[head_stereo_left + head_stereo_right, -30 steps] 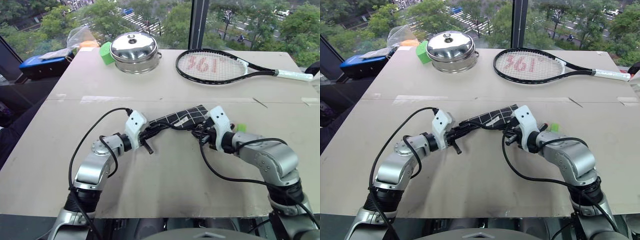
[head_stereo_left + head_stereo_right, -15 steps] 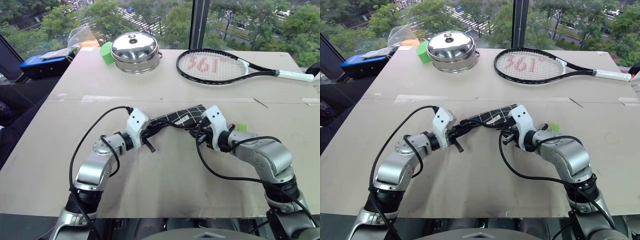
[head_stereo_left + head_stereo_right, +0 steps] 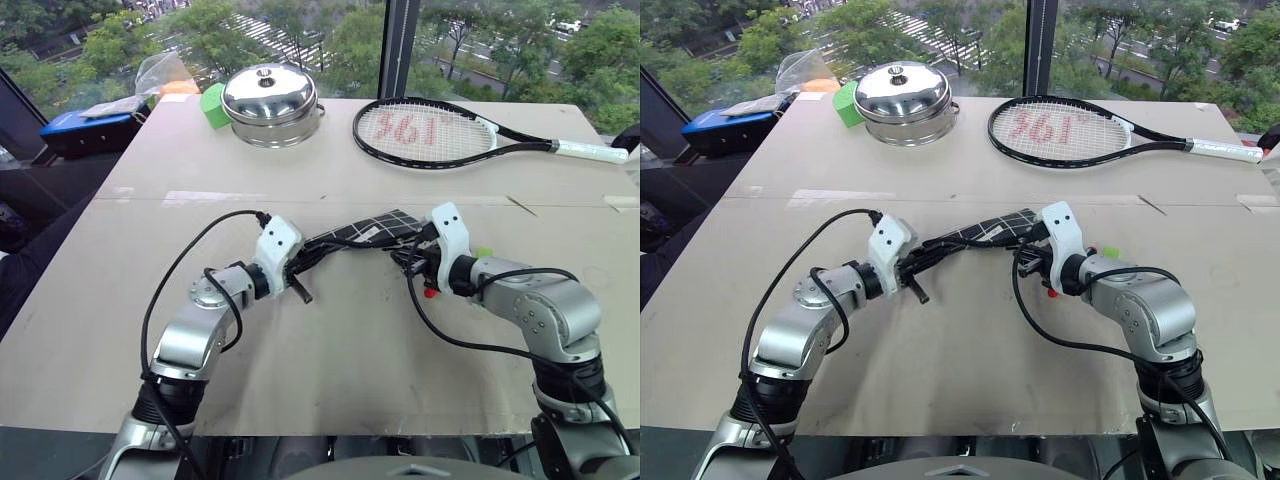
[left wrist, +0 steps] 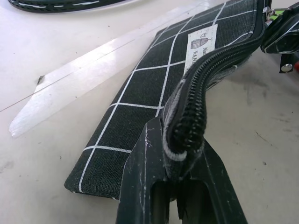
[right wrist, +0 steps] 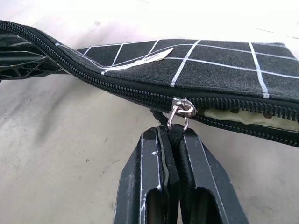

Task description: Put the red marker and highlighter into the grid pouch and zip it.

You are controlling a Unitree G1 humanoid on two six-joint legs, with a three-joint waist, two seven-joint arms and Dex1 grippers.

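The grid pouch (image 3: 365, 232), black with white lines and a small white label, is stretched above the table between both grippers. My left gripper (image 4: 180, 158) is shut on the zipper edge at its left end. My right gripper (image 5: 174, 133) is shut on the black zipper pull (image 5: 180, 112). Left of the slider the zipper is closed; right of it a gap shows pale lining. A red tip (image 3: 430, 293) peeks out under my right gripper and a pale green stub (image 3: 484, 252) lies behind its wrist. I cannot tell whether these are the red marker and highlighter.
At the back of the table stand a lidded steel pot (image 3: 270, 100) and a green block (image 3: 210, 103), with a tennis racket (image 3: 430, 133) to their right. A blue case (image 3: 85, 128) and a clear bag (image 3: 160, 72) sit off the back left corner.
My right gripper has shifted a little to the right with the zipper pull, and the pouch hangs flatter. The red tip now shows beneath it. The left gripper has kept still.
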